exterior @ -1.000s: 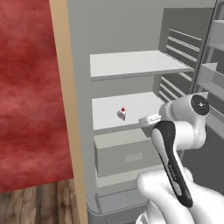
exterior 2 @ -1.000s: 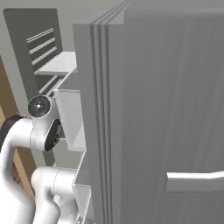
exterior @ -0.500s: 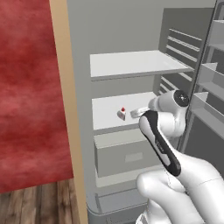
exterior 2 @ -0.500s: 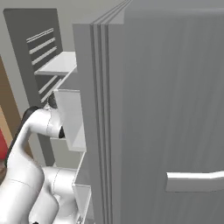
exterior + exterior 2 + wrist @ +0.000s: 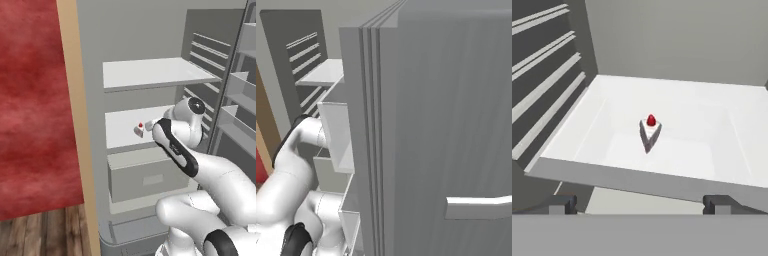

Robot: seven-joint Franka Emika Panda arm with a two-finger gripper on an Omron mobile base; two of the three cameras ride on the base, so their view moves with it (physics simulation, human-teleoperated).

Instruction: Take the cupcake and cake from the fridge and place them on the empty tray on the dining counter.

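Observation:
The cake (image 5: 649, 131), a small pale wedge with a red dot on top, sits in the middle of the fridge's white middle shelf (image 5: 712, 125). My gripper (image 5: 642, 205) is open just in front of that shelf's front edge, level with the cake and apart from it, with nothing between its fingers. In the left base view my arm (image 5: 175, 145) reaches into the open fridge (image 5: 95, 75), its hand right beside the cake (image 5: 139, 129). The cupcake, the tray and the dining counter are out of view.
A higher white shelf (image 5: 150, 72) hangs above the cake's shelf and a grey drawer (image 5: 145, 172) sits below it. The open fridge door (image 5: 446, 125) with its handle (image 5: 478, 207) and door bins stands on the right. A red wall (image 5: 30, 110) is on the left.
My arm has swung left and further into the fridge, bringing the hand up close to the cake. The gripper has stayed open. The cake has not moved.

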